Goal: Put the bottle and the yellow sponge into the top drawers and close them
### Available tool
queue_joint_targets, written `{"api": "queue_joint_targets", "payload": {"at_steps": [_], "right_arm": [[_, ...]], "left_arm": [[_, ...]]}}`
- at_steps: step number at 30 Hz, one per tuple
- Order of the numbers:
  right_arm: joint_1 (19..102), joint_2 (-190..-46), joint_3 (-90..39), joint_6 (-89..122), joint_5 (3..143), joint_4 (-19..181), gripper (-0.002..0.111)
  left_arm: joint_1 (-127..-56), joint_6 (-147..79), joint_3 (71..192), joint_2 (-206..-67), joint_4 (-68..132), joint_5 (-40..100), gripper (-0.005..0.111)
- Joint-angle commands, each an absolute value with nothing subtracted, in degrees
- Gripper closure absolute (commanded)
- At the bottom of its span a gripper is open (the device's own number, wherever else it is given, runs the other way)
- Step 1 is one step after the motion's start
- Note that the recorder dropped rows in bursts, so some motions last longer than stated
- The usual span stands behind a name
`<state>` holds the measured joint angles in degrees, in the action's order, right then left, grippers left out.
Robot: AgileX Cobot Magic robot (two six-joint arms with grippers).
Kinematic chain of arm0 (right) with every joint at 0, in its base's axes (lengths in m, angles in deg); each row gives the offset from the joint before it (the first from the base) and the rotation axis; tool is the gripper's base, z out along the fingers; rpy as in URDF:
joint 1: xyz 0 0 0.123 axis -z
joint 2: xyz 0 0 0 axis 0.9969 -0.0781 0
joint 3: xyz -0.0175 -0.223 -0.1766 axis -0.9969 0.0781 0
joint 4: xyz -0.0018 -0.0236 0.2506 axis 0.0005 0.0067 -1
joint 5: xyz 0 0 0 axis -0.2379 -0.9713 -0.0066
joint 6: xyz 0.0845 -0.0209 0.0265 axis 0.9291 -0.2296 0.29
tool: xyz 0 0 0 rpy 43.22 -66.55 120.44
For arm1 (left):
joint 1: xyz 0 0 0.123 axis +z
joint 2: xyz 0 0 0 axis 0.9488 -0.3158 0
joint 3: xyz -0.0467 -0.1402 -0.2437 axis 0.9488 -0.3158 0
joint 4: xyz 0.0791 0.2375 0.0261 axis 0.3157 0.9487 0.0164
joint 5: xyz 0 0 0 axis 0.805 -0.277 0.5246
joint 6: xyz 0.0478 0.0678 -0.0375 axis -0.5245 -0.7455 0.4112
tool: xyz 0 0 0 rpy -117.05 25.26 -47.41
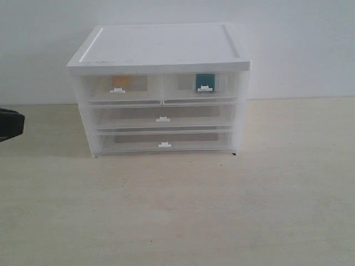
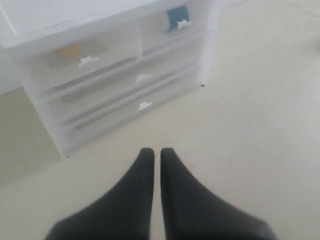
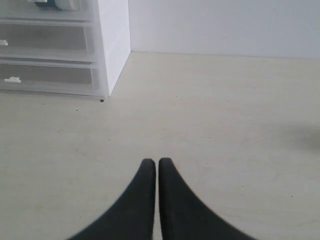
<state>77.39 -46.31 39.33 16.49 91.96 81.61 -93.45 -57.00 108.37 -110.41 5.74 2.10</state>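
Exterior view: the yellow sponge (image 1: 120, 82) and the bottle (image 1: 204, 81) are sitting inside the top drawers (image 1: 138, 95), upper centre of frame, both apparently shut. Left gripper (image 2: 157, 152) and right gripper (image 3: 157, 162) are hovering empty, fingers pressed together. You are risking missing a slightly ajar drawer; blur is hiding any gap.

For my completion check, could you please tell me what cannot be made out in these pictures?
- top drawers: right wrist view, cut off by the picture's edge.
- yellow sponge: exterior view, an orange blur behind the translucent drawer front.
- bottle: exterior view, only its teal label shows through.
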Motion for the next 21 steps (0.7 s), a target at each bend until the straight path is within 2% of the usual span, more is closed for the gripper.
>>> {"api": "queue_joint_targets", "payload": {"at_steps": [1,9,11,13,14,16,21], "right_arm": [[77.6,-46.1,39.3,16.6,91.5,81.5,0.108],[77.6,-46.1,39.3,16.6,91.5,81.5,0.108],[77.6,-46.1,39.3,16.6,91.5,81.5,0.108],[77.6,-46.1,39.3,16.6,91.5,81.5,0.108],[77.6,-46.1,39.3,16.6,91.5,81.5,0.108],[77.6,-46.1,39.3,16.6,91.5,81.5,0.108],[77.6,-46.1,39.3,16.6,91.5,81.5,0.108]], "left_arm": [[-93.3,-56.3,108.2,-103.8,4.2,-1.2,0.103],[-93.3,-56.9,107.9,-102.4,5.2,1.1,0.103],[-93.3,-56.9,106.6,-102.3,5.7,6.0,0.103],[-93.3,-47.6,103.6,-99.7,16.8,11.1,0.103],[-93.3,-33.0,100.9,-96.5,29.2,11.0,0.103],[-93.3,-20.0,97.2,-90.6,41.2,9.9,0.103],[-89.5,-21.8,85.8,-72.2,41.4,7.0,0.103]]}}
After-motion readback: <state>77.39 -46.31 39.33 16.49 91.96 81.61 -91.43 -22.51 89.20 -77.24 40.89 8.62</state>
